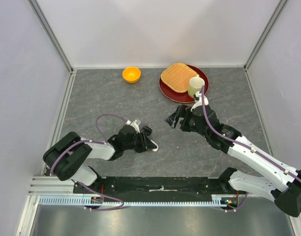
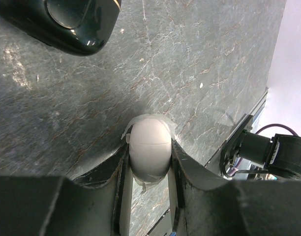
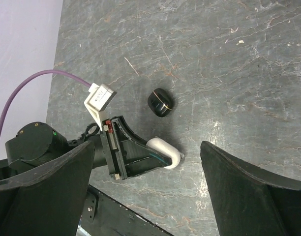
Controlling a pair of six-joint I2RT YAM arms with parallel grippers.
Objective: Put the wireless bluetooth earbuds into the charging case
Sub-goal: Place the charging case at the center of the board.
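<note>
Charging case, white [image 2: 149, 150]: smooth matte pill shape with a fine seam line across its body. It is pinched between the dark fingers of my left gripper [image 2: 149, 142], whose jaws are closed on its two long sides. A translucent film shows at the finger edges. It hangs low at the near-left of the table [image 1: 111, 98]; whether it touches the surface I cannot tell.

Black case [image 3: 160, 102]: glossy, rounded, with a thin pale line around it. It lies flat on the table, near the white one on its far side but apart from it.

My right gripper [image 1: 176, 119] hovers right of centre with jaws spread wide and nothing between them, its camera looking toward the left gripper.

Table surface is grey and stone-like, with pale veins.

At the far edge sits a small orange bowl [image 1: 131, 74]; its contents are too small to tell from above. To its right a dark red plate [image 1: 165, 91] carries a tan ridged square slab [image 1: 179, 76] and a pale cup [image 1: 195, 87].
</note>
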